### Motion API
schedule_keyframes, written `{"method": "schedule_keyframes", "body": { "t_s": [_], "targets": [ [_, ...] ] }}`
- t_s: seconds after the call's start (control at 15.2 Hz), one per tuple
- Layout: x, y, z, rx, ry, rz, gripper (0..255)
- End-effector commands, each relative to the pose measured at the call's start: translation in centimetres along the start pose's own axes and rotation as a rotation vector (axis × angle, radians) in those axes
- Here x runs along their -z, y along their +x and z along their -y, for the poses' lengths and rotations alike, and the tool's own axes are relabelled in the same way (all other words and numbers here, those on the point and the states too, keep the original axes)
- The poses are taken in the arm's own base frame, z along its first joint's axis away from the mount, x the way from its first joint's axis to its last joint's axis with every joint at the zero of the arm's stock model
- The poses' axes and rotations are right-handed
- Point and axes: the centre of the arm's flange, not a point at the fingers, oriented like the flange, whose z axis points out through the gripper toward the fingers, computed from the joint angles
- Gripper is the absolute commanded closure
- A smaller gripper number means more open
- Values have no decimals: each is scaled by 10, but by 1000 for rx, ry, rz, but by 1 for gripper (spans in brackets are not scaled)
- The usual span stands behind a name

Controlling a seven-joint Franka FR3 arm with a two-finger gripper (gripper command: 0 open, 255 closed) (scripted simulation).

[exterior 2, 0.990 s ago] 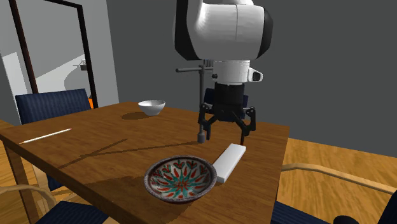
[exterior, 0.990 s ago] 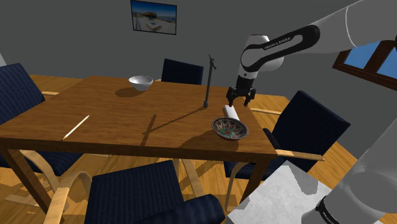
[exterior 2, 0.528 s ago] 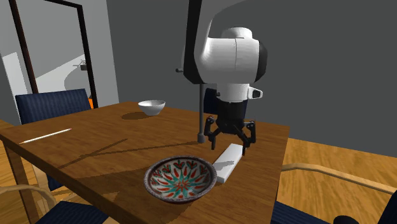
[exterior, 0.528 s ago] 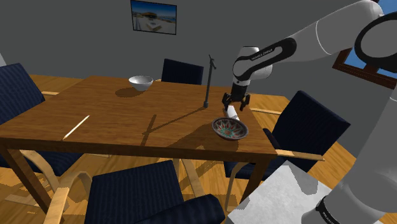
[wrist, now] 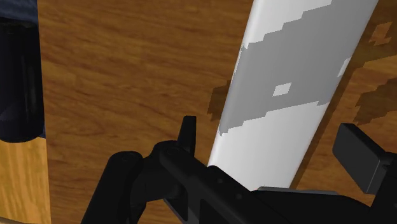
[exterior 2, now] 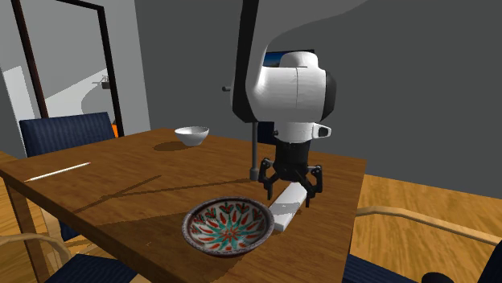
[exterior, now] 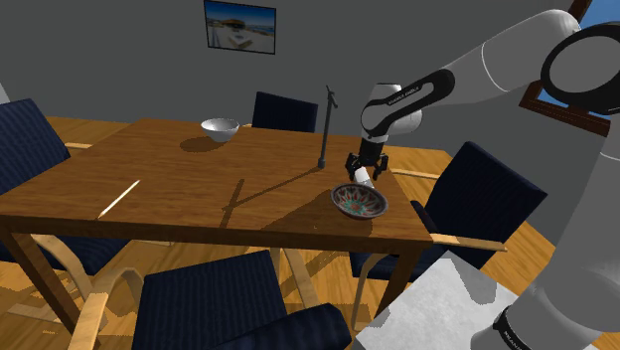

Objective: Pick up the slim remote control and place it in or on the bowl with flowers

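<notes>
The end effector [exterior 2: 291,186] hangs wide open astride the slim white remote [exterior 2: 284,214], which lies flat on the table [exterior 2: 129,189] just beside the flowered bowl [exterior 2: 228,226], on the second exterior view's right. Lower until both fingers flank its long edges, then close squarely across the narrow width

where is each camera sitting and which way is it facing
Shoulder view: beside and behind the stand, looking down across the wooden table; the white arm reaches toward the floral bowl.
Second exterior view: close to the table, facing the arm across the floral bowl; forearm and end effector show.
Wrist view: on the hand, looking down at the remote; open black fingers straddle it.
Shared: both exterior views show the remote beside the floral bowl and the small white bowl.
</notes>
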Motion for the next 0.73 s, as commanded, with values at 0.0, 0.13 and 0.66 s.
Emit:
{"method": "schedule_keyframes", "body": {
  "t_s": [0.0,0.13,0.66],
  "targets": [
    [0,0,0,0,0,0,0],
    [0,0,0,0,0,0,0],
    [0,0,0,0,0,0,255]
  ]
}}
